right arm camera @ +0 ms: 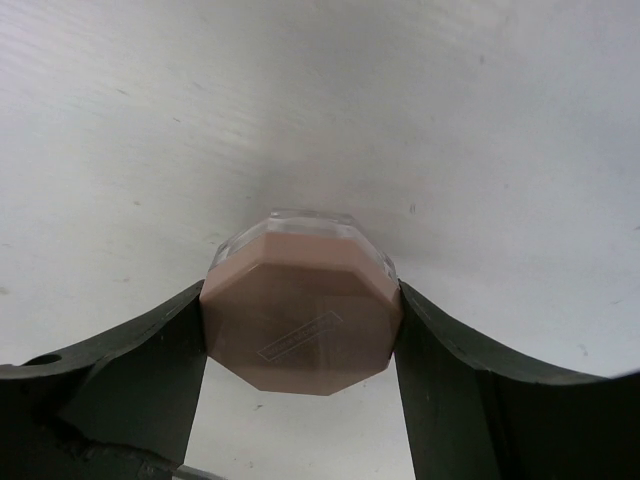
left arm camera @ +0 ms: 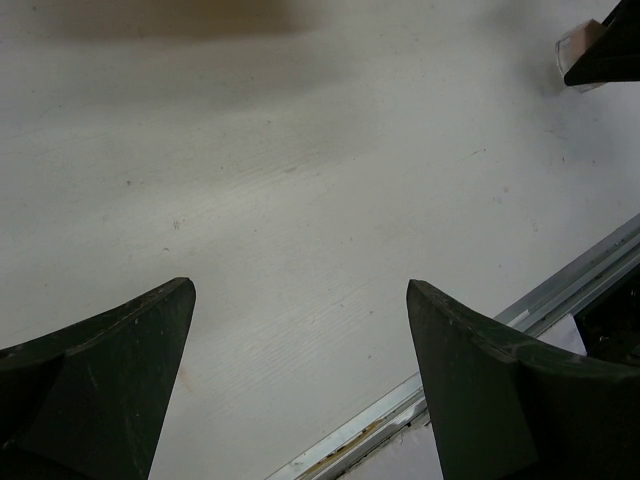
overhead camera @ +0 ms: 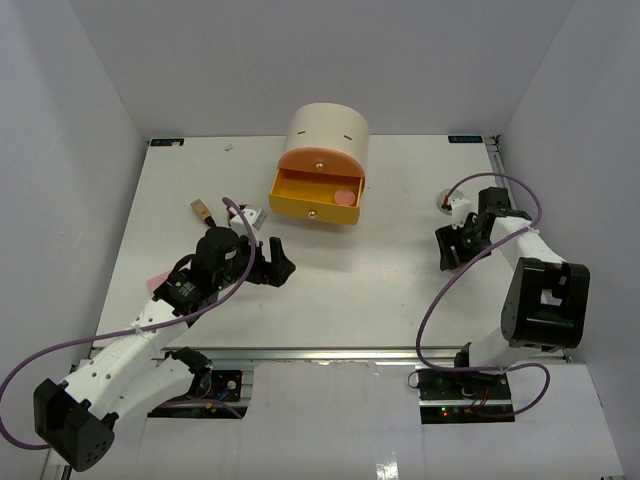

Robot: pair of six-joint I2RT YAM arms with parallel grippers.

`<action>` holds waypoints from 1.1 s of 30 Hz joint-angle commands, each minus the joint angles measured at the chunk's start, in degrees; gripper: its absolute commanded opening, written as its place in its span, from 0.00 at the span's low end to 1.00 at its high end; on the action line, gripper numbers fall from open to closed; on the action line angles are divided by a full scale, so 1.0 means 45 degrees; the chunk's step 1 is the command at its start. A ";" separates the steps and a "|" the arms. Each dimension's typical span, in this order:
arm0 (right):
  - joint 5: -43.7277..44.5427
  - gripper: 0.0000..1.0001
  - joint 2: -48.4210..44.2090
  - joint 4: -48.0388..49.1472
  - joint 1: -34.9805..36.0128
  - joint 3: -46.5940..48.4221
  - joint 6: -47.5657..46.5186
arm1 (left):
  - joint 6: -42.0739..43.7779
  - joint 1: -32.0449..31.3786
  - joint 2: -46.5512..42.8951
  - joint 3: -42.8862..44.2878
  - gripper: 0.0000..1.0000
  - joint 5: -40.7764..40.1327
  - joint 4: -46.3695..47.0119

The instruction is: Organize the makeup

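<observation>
Jaws of the right gripper press both sides of a peach, octagonal plastic compact at lower centre; the left gripper gapes wide, empty, over the white table.

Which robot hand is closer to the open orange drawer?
Left. The left gripper sits just near-left of the orange drawer; the right gripper, holding a peach compact, is farther off to its right.
</observation>
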 commanded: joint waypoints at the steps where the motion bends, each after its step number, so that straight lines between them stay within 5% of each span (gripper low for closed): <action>1: -0.3030 0.12 -0.1576 -0.0622 0.1484 0.2413 -0.1018 | 0.0044 0.0074 -0.0122 0.0174 0.98 -0.0271 0.0019; 6: -0.3256 0.11 -0.1453 -0.0460 0.5079 0.5058 -0.0616 | 0.0063 0.0213 -0.0064 0.0153 0.98 -0.0694 -0.0019; 11: -0.3170 0.14 0.0348 -0.0571 0.6560 0.8382 0.0077 | 0.0041 0.0251 -0.0008 0.0131 0.98 -0.1058 -0.0021; 20: -0.0774 0.41 0.3506 -0.0212 0.8107 1.1528 0.1434 | 0.0024 0.0251 0.0145 0.0078 0.98 -0.1774 -0.0038; 26: -0.0564 0.93 0.3517 0.0057 0.8396 1.1198 0.1549 | 0.0005 0.0251 0.0192 0.0056 0.98 -0.1902 -0.0038; 33: -0.0800 0.90 0.2335 0.0093 0.8383 1.0741 0.1677 | -0.0055 0.0256 0.0386 0.0053 0.98 -0.2084 -0.0041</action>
